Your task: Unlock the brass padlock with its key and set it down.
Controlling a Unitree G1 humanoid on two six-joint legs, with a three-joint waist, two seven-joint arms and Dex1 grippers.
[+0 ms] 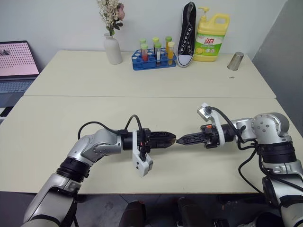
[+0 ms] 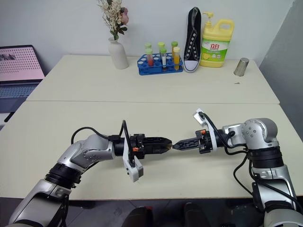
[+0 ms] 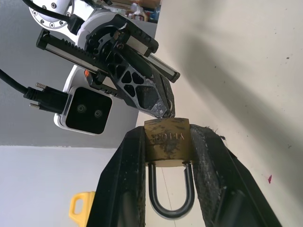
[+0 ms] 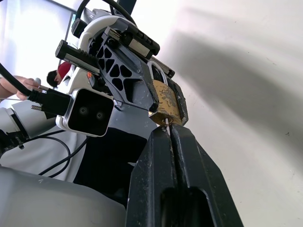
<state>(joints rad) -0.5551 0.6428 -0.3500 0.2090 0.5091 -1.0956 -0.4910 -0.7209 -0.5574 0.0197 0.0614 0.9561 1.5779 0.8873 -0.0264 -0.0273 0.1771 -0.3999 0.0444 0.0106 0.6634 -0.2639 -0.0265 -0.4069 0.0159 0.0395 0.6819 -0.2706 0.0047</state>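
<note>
While both arms reach inward over the front surface (image 1: 57, 137), the left hand (image 1: 173, 139) and the right hand (image 1: 181, 140) lie nearly level and meet tip to tip above it. The left hand is clamped on the brass padlock (image 3: 167, 142), squeezing its body between the two fingers (image 3: 124, 179), with the silvery shackle (image 3: 171, 194) pointing back toward the wrist. The right hand is clenched tight, its tips pressed against the padlock's bottom face; a thin sliver between them at the padlock may be the key (image 4: 166, 124), though that cannot be told for sure. From the head views the padlock is too small to make out between the fingertips. Along the far edge of the rear surface stand a white vase (image 1: 112, 49), a blue test-tube rack (image 1: 154, 59), a black sneaker (image 1: 188, 34), a yellow detergent bottle (image 1: 211, 37) and a metal cup (image 1: 235, 61), well apart from the hands. A laptop (image 1: 16, 64) sits off to the left.
</note>
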